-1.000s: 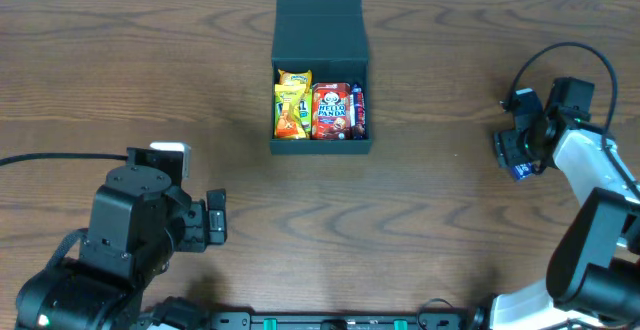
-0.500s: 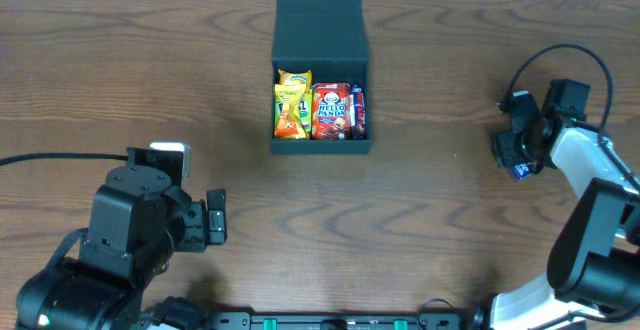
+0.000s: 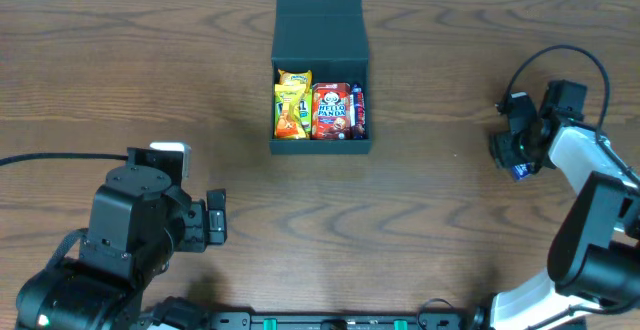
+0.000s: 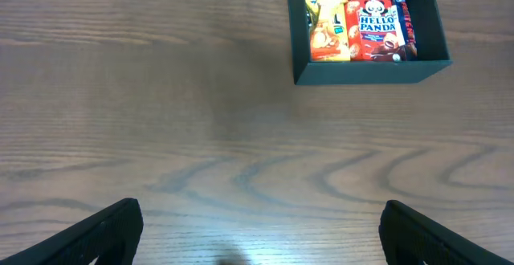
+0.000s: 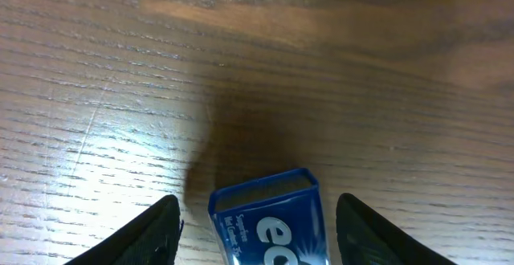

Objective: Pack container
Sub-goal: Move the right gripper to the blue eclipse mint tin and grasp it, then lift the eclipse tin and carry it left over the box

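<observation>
The container (image 3: 320, 146) is a dark box at the back centre of the table, its flap lid (image 3: 318, 15) open and lying back. It holds a yellow snack packet (image 3: 291, 103), a red Hello Panda box (image 3: 331, 110) and a thin dark bar at the right wall. It also shows in the left wrist view (image 4: 369, 71). My right gripper (image 3: 512, 155) is open at the far right, low over the table, its fingers either side of a small blue packet (image 5: 269, 217) with a gap on each side. My left gripper (image 4: 257, 233) is open and empty over bare wood at the front left.
The table is brown wood. A black cable (image 3: 50, 157) runs in from the left edge to the left arm. The right arm's cable (image 3: 560, 55) loops above its wrist. The white back edge of the table lies just behind the lid.
My right gripper has shifted slightly to the left with the blue packet still between its fingers. The left arm and the container have not moved.
</observation>
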### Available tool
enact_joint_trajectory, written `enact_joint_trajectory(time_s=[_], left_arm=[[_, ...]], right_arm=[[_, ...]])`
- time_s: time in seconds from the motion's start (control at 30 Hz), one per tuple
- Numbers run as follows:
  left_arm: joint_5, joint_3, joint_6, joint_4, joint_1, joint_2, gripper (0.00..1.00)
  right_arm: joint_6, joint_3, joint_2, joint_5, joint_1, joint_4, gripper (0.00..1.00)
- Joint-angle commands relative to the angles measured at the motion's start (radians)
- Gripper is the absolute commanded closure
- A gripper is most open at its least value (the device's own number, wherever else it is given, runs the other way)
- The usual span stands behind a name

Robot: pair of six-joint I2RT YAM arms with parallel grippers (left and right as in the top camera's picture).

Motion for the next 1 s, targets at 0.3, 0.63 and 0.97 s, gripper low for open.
enact_joint_trajectory(time_s=[0.3,0.63,0.97], left_arm=[[0.000,0.012,0.021,-0.001,0.003,-0.003,0.05],[0.000,0.012,0.021,-0.001,0.003,-0.003,0.05],[0.000,0.012,0.021,-0.001,0.003,-0.003,0.05]], right_arm=[[0.008,-0.006,0.021,-0.011,-0.010,0.002,0.55],[0.027,-0.006,0.021,-0.011,-0.010,0.001,0.73],[0.169,-0.005,0.020,-0.012,-0.004,0.026,0.99]])
